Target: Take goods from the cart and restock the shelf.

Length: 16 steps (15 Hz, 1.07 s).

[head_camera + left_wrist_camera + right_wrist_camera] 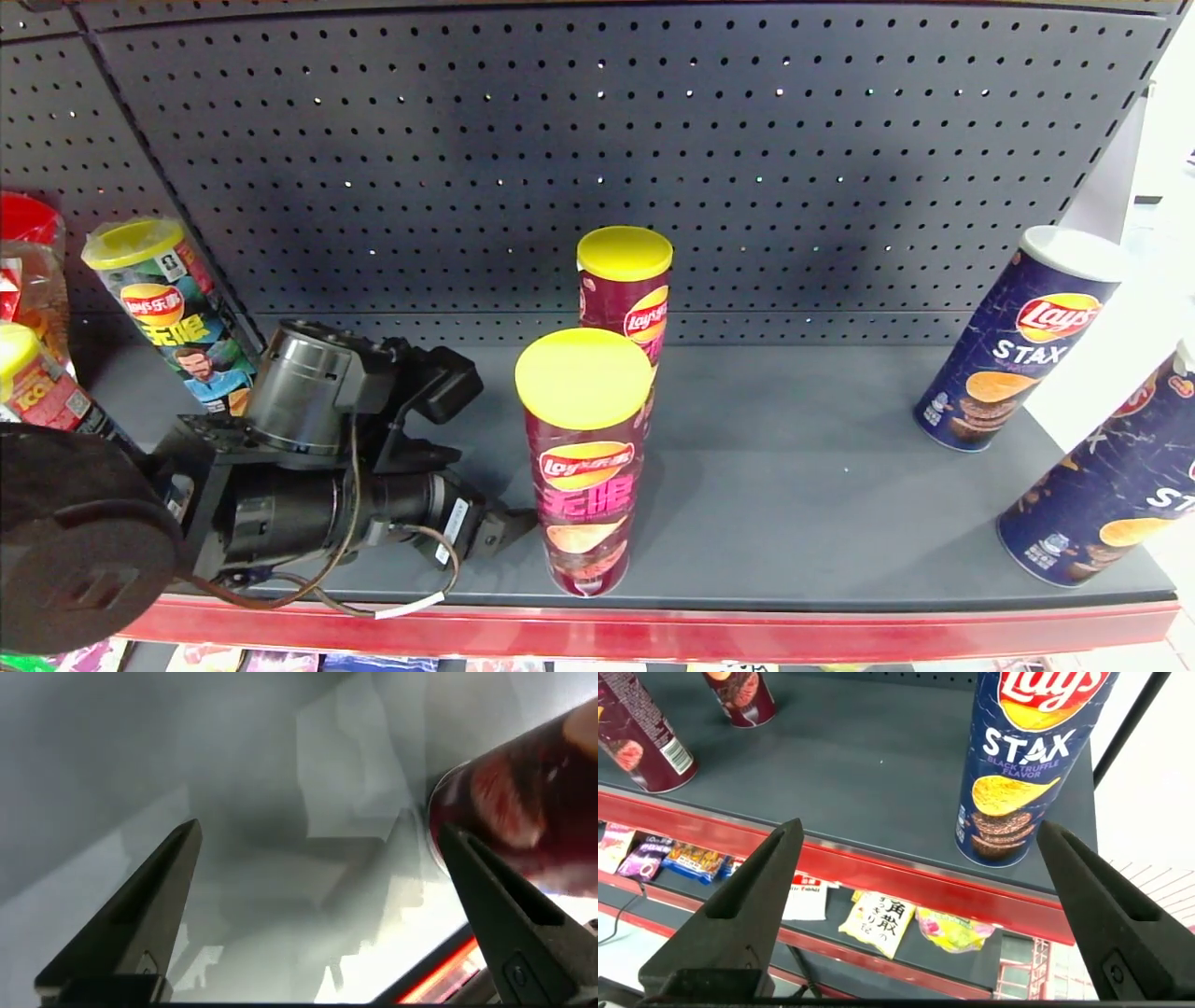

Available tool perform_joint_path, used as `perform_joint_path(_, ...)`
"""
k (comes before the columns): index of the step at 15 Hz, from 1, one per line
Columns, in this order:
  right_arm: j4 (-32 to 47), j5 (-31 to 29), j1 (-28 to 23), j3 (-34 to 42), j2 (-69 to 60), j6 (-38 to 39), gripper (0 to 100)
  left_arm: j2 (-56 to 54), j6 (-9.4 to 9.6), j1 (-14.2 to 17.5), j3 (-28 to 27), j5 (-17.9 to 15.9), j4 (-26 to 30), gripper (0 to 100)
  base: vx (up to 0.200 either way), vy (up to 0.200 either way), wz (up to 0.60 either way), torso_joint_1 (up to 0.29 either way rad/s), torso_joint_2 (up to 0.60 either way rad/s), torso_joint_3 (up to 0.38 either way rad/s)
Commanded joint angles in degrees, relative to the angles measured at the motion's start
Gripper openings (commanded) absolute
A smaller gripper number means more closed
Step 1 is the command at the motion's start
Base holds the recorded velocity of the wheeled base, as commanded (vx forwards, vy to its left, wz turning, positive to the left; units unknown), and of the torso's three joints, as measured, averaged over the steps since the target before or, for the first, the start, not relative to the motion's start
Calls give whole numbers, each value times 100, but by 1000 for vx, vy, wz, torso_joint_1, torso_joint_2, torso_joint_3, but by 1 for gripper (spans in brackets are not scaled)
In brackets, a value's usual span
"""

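Left gripper [318, 917] lies low over the front of the grey shelf [794, 485], pointing sideways at the foot of the front maroon can [583, 467]. Its fingers are spread wide with nothing between them. One fingertip sits just beside the can's base; whether it touches cannot be told.

Front maroon can stands upright with a yellow lid, close to the red front edge [653, 635]. Rear maroon can [624, 289], also with a yellow lid, stands directly behind it, near the pegboard back [560, 140].

Right gripper [915, 917] hangs out in front of the shelf's right end — fingers fully apart, holding nothing. Beyond it one blue can [1027, 765] stands upright near the front edge.

Head view shows two blue cans at the right end: one farther back [1018, 336], one nearer the edge [1102, 476].

Teal can [168, 308] with a yellow lid stands at the left, by the back panel, with more goods [33, 373] beside it.

Snack packets [878, 919] lie on the lower shelf.
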Motion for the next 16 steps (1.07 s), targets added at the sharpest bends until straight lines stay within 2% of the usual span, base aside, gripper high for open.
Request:
perform_joint_path(1,1,1,2,-1,59,0,100,-441,-7,91,244,-23,16,100,0,0,0,0,0,0)
perform_joint_path(4,1,-8,2,-1,94,0,100,-556,-7,47,359,-67,16,100,0,0,0,0,0,0)
perform_joint_path(7,1,-17,2,-1,94,0,100,-485,2,-173,332,-164,16,100,0,0,0,0,0,0)
perform_joint_path(16,1,1,2,-1,94,0,100,-81,19,-243,16,-164,-1,100,0,0,0,0,0,0)
